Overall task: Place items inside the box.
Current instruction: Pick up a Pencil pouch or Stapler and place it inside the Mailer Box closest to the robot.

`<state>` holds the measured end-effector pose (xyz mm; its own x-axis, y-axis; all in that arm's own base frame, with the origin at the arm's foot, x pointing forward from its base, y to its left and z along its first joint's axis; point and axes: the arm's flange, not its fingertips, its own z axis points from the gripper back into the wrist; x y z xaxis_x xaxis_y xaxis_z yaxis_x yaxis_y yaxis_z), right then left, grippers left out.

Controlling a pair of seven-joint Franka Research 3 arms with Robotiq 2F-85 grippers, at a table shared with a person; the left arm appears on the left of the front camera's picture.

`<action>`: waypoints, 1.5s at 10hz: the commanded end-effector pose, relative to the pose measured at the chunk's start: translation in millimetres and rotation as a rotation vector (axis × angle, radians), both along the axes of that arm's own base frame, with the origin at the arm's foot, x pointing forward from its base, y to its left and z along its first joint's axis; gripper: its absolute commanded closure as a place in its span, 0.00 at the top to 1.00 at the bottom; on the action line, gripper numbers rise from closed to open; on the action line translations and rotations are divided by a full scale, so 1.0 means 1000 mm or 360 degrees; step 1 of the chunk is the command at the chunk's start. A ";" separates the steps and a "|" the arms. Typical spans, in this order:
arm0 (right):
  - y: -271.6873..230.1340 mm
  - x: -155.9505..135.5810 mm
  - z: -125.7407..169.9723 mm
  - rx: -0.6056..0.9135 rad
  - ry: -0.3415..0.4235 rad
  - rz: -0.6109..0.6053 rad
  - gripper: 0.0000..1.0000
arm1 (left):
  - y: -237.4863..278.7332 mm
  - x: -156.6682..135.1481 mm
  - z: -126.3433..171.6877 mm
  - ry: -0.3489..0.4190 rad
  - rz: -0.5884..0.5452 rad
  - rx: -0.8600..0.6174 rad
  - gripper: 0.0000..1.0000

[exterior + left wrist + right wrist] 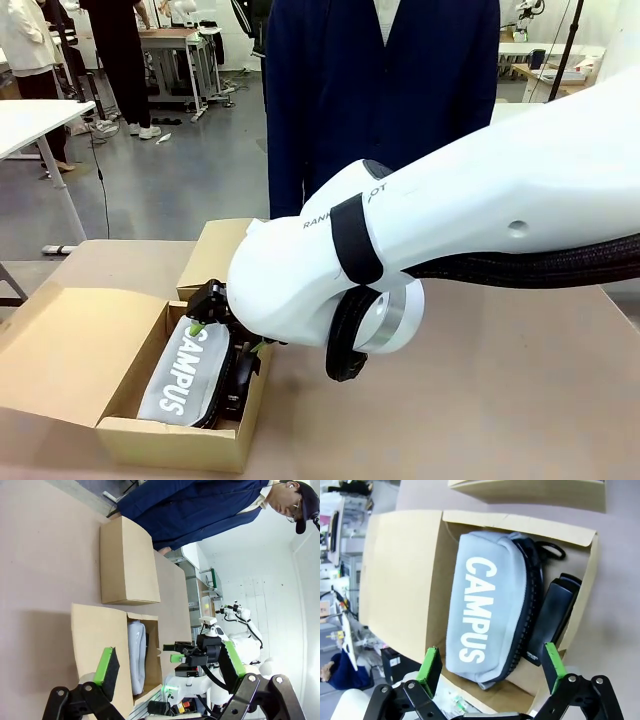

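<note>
Right arm (450, 230), white, nearest the front camera, reaching across the middle of the table (480, 400) to the open box.

Right gripper (492, 660): poised just over the box, green pads spread wide, nothing between them.

Left gripper (169, 660): off to the side, well apart from the box, fingers equally wide and empty.

Cardboard box (395, 580): shallow, lid flap folded out flat, standing near the table's left front corner. Contents:
- Grey "CAMPUS" zip pouch (487, 610): lies flat lengthwise, white lettering up, filling most of the floor. A dark zip edge and a black cord loop show along one side. Whether a second, darker pouch lies under it cannot be told.
- Black stapler (552, 615): wedged between the pouch and the box wall, touching both.

Second cardboard piece (215, 250): just behind the open box, toward the person's edge. Box or lid, cannot tell; nothing visible on it.

Handling, as judged:
- Pouch: soft fabric, light, yields under the pads and would sag if lifted by one end. Best taken across its narrow width at mid-length, or by the firmer zip seam.
- Stapler: rigid, denser, smooth-sided, so it could slip. Grip across the body, though the box wall leaves little room for a finger
</note>
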<state>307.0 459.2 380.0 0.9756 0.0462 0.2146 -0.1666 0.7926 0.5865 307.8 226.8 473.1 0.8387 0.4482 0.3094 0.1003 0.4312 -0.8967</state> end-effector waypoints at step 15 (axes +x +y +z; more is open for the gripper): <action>-0.501 -0.058 0.043 0.1522 -0.0025 -0.0047 1.00 | -0.001 -0.001 0.000 -0.0038 -0.0011 -0.0007 1.00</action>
